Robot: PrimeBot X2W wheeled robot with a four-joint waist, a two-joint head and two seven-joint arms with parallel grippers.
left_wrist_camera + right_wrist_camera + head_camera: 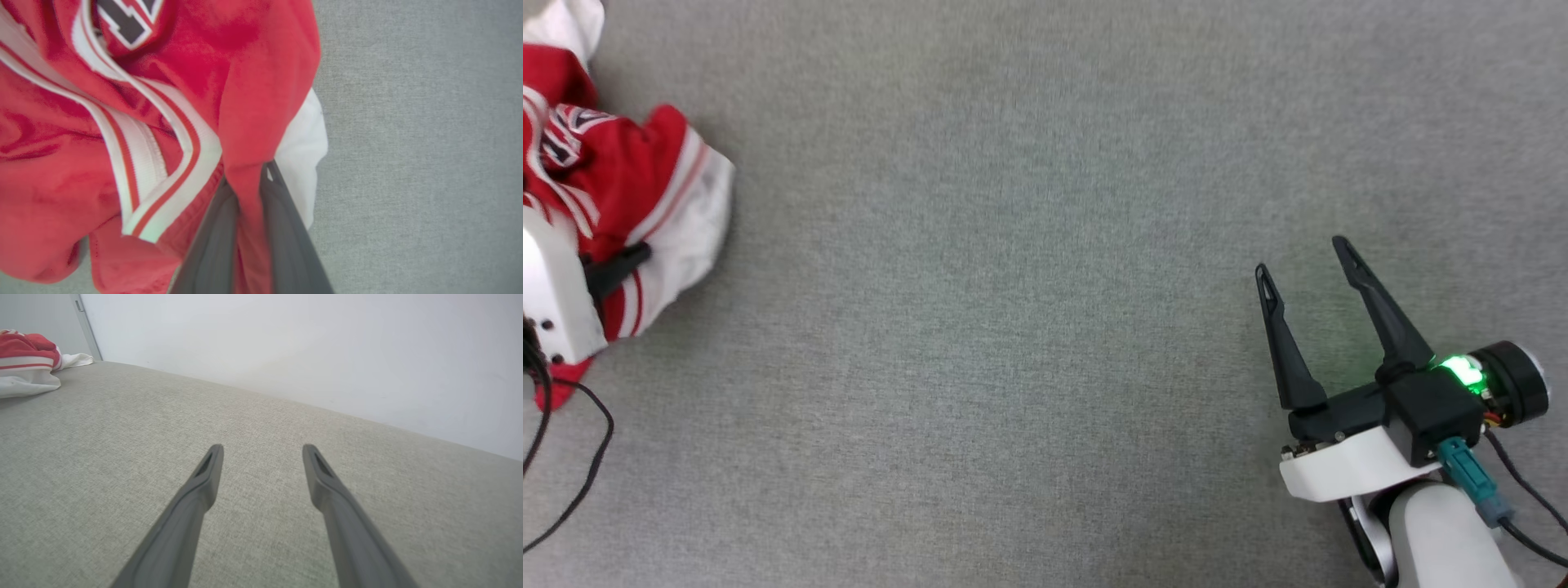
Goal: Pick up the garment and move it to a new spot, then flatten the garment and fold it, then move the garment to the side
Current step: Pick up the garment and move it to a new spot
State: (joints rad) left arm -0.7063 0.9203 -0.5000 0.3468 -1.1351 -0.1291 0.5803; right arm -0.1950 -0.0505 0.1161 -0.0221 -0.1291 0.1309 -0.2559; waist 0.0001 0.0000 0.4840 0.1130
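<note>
The right gripper (1300,259), at the lower right of the head view, had two long, tapering black fingers (1286,343) with slotted tips, a white shell (1339,469), a glowing green light (1462,371) and a teal plug (1470,478). At the left edge, the left gripper (633,257) had a white casing (551,278) with dark screws (547,325) and a thin black cable (600,441).

Head view: garment (629,180) cut off by left edge, full extent not seen. Same edge clips white housing (551,286) of left gripper (249,183); one dark finger (617,265) part-seen, tip visible over cloth. Also off left edge: black cable (605,453). Bottom edge cuts right forearm (1445,531).

Left wrist view: cloth soft-focus, runs past top, left, bottom edges; lettering (126,20) clipped, unreadable; finger ends either side of red fold, contact pt hidden.

Right wrist view: garment small, clipped at left, near far edge of grey fabric surface (261,416).
</note>
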